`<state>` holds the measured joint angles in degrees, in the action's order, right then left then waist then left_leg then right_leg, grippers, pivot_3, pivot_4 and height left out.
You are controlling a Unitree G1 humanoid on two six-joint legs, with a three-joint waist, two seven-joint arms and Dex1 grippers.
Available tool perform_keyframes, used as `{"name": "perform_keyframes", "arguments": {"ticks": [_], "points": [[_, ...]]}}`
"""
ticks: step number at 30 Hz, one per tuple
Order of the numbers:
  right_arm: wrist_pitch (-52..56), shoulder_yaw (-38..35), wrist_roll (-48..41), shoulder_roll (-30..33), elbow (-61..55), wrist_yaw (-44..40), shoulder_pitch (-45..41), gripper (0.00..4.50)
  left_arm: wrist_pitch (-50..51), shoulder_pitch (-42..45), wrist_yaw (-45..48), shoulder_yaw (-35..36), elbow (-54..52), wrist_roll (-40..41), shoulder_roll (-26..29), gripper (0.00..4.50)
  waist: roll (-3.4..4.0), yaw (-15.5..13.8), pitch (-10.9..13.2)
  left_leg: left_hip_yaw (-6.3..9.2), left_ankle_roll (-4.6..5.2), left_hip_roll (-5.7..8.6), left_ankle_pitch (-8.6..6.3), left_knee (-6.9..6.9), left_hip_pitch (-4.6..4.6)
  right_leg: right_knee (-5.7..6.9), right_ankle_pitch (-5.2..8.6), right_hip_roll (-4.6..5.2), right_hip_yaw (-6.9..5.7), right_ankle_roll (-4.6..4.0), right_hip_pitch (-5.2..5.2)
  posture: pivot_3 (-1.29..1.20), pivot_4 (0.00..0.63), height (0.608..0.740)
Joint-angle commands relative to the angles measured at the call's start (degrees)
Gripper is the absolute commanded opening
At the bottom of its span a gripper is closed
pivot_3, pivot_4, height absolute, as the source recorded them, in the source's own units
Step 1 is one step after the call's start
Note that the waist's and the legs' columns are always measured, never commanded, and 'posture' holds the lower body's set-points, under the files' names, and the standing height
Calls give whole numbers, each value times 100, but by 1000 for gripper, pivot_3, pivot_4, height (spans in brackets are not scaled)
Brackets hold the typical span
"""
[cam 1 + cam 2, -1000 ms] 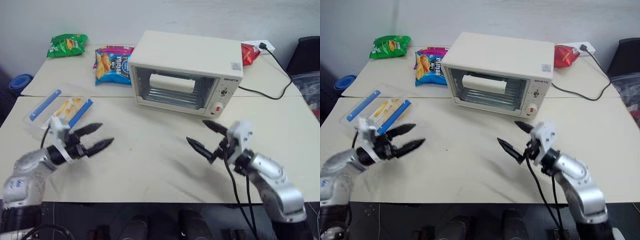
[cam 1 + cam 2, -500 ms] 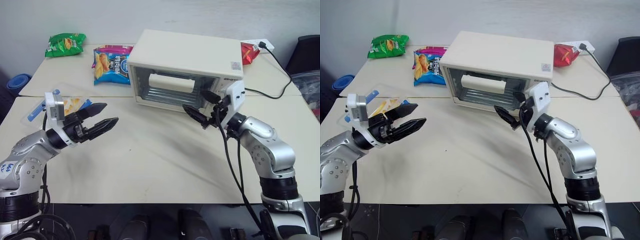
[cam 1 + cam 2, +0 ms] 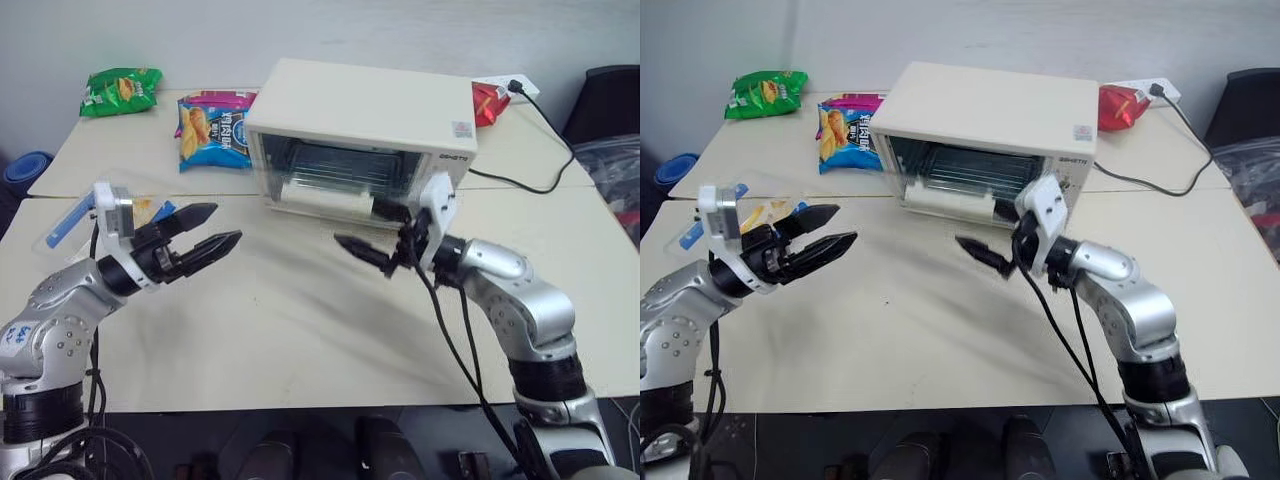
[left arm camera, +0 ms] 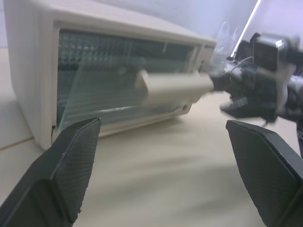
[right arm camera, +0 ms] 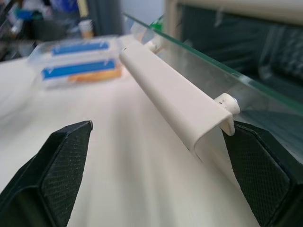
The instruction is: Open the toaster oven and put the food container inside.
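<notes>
The toaster oven [image 3: 362, 135] is sitting toward the back of the pale surface [image 3: 300, 320], and its glass door [image 4: 118, 78] is now swinging down, partly open, where half a second ago it was standing shut. The cream door handle [image 3: 325, 198] is riding lower and farther out than before. The right hand [image 3: 375, 232] is reaching in at the handle's right end with its two black fingers spread wide; one finger [image 5: 258, 172] is sitting just behind the handle's end beside the glass, the other well out over the surface. A second ago this hand was hovering over the right part of the surface, close in front of the oven.

The left hand [image 3: 205, 235] is hanging above the left part of the surface, fingers spread, pointing toward the oven; it is sitting higher than a second ago.

The food container [image 3: 735, 218] is lying on the surface at the left, mostly hidden behind the left hand and not held, in the same place as before. The snack bags [image 3: 215, 130] are lying at the oven's left and behind its right side.
</notes>
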<state>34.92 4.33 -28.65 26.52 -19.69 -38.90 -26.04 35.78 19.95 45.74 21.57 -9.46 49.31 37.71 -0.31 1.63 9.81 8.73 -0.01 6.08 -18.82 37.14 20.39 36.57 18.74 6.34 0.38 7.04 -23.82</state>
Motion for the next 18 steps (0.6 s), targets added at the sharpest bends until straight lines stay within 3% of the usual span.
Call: {"name": "perform_keyframes", "arguments": {"ticks": [1,11,18], "points": [[-97,179,60,64,-470,-86,206,4500,-165,564,-69,122,435,32,-66,3321,-2,-16,1,-1,0,1,0,2,0,2,0,1,0,0,0,0,150,740],[-438,218,520,-119,-298,125,268,4500,-2000,2785,68,-1042,3734,-2066,-530,142,-9,-56,2,-2,3,15,-1,6,1,1,-3,1,-26,6,-3,0,150,740],[-554,77,552,-31,-407,45,664,4500,-2704,3242,1129,-1442,4802,-2492,-898,16,-12,-21,2,-1,4,16,-2,10,21,30,-4,0,-24,8,-27,0,150,740]]}}
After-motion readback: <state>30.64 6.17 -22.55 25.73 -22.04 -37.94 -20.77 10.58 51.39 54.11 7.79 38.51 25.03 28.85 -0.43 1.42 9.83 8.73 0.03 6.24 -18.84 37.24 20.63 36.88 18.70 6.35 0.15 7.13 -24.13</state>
